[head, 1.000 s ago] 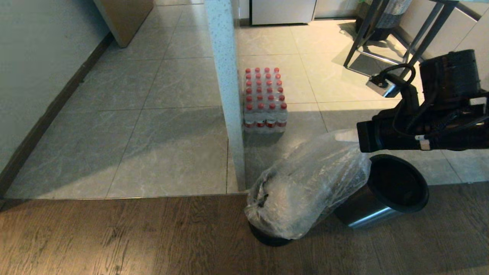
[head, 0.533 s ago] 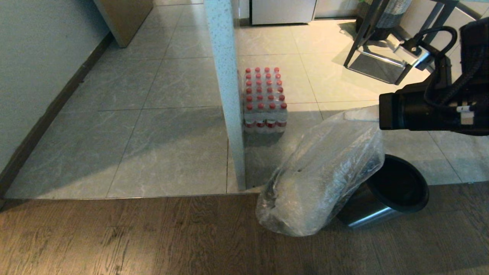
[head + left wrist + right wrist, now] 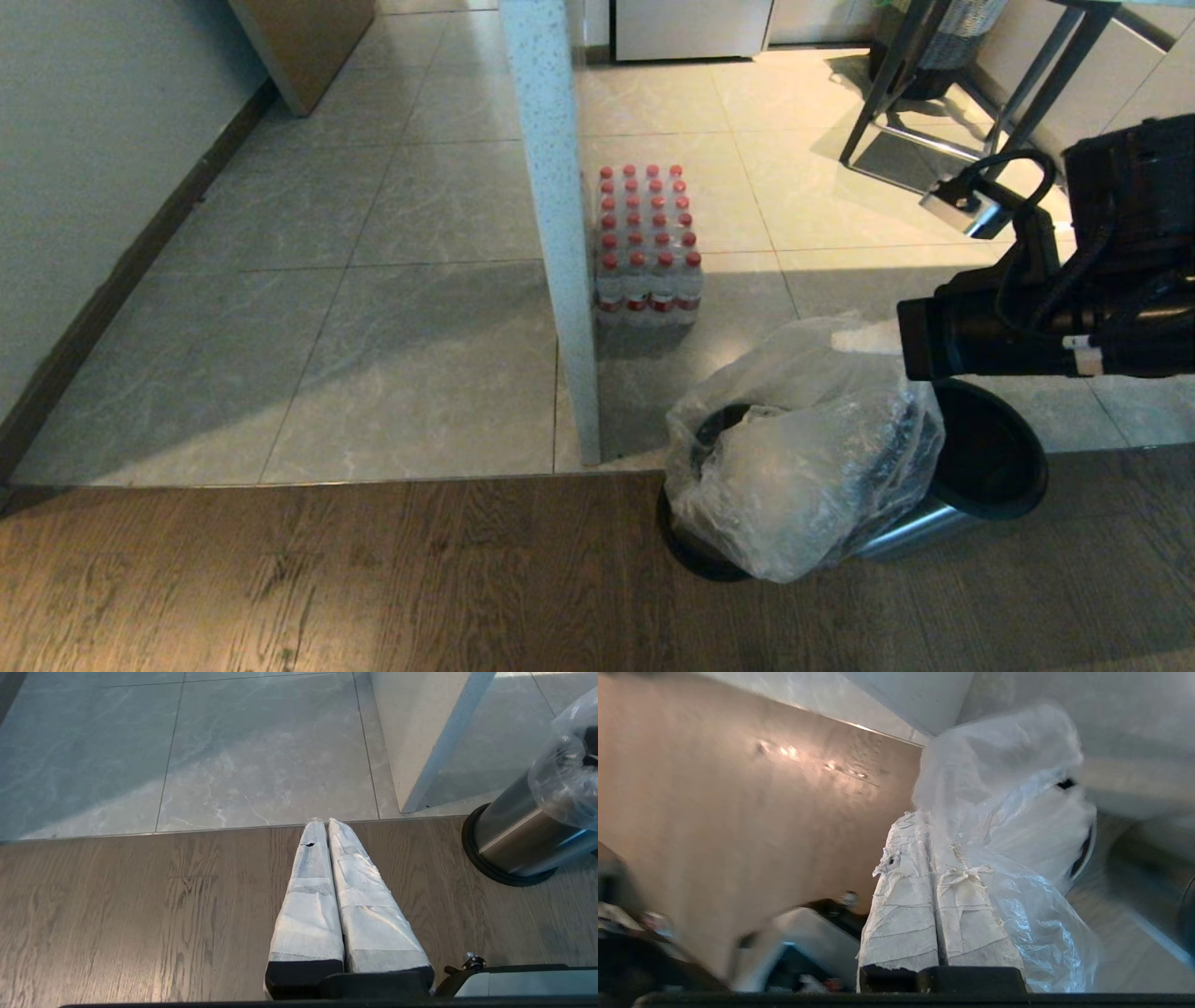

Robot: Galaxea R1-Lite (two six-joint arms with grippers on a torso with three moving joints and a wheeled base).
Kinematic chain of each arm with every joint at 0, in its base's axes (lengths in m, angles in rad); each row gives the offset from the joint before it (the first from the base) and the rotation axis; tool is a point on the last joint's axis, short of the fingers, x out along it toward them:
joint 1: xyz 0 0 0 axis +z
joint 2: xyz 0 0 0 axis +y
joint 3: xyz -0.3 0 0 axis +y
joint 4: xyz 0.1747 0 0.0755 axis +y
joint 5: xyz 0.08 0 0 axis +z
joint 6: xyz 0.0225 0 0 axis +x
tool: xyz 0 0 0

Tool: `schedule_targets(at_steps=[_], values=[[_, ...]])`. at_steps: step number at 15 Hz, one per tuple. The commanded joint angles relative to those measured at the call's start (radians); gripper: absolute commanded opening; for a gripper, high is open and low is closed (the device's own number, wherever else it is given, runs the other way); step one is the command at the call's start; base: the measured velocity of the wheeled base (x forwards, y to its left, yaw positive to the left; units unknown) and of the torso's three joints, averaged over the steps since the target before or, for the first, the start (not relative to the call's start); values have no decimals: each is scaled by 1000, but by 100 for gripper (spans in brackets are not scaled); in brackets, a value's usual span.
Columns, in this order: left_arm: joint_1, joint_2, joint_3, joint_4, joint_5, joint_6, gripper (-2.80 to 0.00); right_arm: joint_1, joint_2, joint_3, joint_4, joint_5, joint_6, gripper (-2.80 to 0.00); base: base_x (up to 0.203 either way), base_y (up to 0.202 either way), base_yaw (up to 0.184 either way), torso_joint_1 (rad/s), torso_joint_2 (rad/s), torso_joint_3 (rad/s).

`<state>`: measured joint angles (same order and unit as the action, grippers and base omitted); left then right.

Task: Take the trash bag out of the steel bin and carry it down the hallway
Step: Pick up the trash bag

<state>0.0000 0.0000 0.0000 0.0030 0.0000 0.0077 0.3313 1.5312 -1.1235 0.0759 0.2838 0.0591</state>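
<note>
Wood floor meets grey tiles. We pinch the trash bag (image 3: pixel 803 467) with our right gripper (image 3: pixel 931 826) at three o'clock, lifting it; it drapes the upright steel bin (image 3: pixel 934 523). Left gripper (image 3: pixel 325 823) rests closed, empty.

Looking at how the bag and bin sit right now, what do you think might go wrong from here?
1. The steel bin stands upright with the trash bag draped on it; a further pull may drag or topple it rather than free the bag.
2. The right gripper is shut on only a thin fold of plastic, which could tear or slip out.
3. The white post and pack of bottles stand close by, so a swinging bag might catch them.
</note>
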Motion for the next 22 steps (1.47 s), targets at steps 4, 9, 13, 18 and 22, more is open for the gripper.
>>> schedule_targets(at_steps=[4,9,13,18,22], values=[[0,0,0,0,0,0,-280,7,97,85,-29,-2,-80,-280,0,0,0,0,0,0],[0,0,0,0,0,0,-280,27,176,119,-27,5,-115,-280,0,0,0,0,0,0],[0,0,0,0,0,0,-280,28,226,141,-58,-3,-180,0,0,0,0,0,0,0],[0,0,0,0,0,0,-280,26,281,145,-94,-8,-208,0,0,0,0,0,0,0],[0,0,0,0,0,0,-280,28,346,140,-159,-61,-255,0,0,0,0,0,0,0]])
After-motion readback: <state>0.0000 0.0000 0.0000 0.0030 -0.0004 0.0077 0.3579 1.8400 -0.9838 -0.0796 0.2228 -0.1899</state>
